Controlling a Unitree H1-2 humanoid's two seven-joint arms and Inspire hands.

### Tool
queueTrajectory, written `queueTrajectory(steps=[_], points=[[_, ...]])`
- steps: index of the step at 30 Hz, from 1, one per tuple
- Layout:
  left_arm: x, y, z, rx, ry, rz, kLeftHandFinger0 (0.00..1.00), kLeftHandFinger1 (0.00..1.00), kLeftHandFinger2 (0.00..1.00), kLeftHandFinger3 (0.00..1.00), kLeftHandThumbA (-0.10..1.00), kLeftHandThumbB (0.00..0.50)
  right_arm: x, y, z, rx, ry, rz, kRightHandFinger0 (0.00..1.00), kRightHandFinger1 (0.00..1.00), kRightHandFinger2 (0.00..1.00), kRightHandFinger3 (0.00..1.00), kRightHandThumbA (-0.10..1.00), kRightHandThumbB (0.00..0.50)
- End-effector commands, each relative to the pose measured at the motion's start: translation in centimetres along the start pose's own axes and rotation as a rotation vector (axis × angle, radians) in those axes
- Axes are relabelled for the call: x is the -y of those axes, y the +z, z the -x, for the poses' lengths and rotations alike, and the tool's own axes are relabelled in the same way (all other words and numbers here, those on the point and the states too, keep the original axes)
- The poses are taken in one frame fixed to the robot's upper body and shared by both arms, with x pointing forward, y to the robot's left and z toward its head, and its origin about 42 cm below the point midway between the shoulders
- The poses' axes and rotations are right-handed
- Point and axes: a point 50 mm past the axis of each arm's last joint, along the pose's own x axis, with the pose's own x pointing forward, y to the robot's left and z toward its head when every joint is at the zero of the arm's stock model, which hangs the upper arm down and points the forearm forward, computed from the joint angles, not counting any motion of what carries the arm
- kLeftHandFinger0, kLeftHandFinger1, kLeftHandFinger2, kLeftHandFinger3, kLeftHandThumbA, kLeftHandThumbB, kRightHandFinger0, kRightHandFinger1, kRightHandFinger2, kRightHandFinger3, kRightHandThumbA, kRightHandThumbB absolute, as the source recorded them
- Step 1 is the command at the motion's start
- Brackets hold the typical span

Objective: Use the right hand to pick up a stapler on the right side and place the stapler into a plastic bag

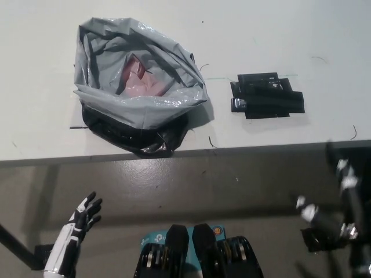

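A stapler (266, 97) lies flat near the plastic bag (139, 98); the blurred right hand (327, 226), open or closed unclear, sits higher than the table (324, 35) top; the left hand (83, 217) rests low, fingers spread.

- A white surface (301, 35) lies well ahead of the left hand (81, 223) and the right hand (330, 223).
- Grey-brown floor (232, 185) lies beneath both hands, up to the surface's front edge.
- A pink thing (139, 81), half hidden, sits far ahead of the left hand.
- A thin curled mark (353, 133) lies ahead of the right hand, near the edge.
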Motion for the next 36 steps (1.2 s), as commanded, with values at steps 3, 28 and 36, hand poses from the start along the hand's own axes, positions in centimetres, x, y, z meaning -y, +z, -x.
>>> queueTrajectory(steps=[3, 28, 36], points=[[0.7, 0.5, 0.6, 0.041, -0.106, -0.012, 1.00, 1.00, 1.00, 1.00, 1.00, 0.306, 6.2, 10.9, -14.1, 0.133, 0.161, 0.249, 1.00, 1.00, 1.00, 1.00, 0.76, 0.350], [-0.4, -0.8, 0.2, 0.043, -0.125, 0.006, 1.00, 1.00, 1.00, 1.00, 1.00, 0.296, 0.9, 14.1, -38.6, -0.470, 0.719, 0.764, 1.00, 1.00, 1.00, 1.00, 0.85, 0.401], [-0.1, -0.3, 0.1, 0.048, -0.136, -0.015, 1.00, 1.00, 1.00, 1.00, 1.00, 0.331, -0.8, 12.1, -38.7, -0.508, 0.831, 0.848, 1.00, 1.00, 1.00, 1.00, 0.93, 0.418]])
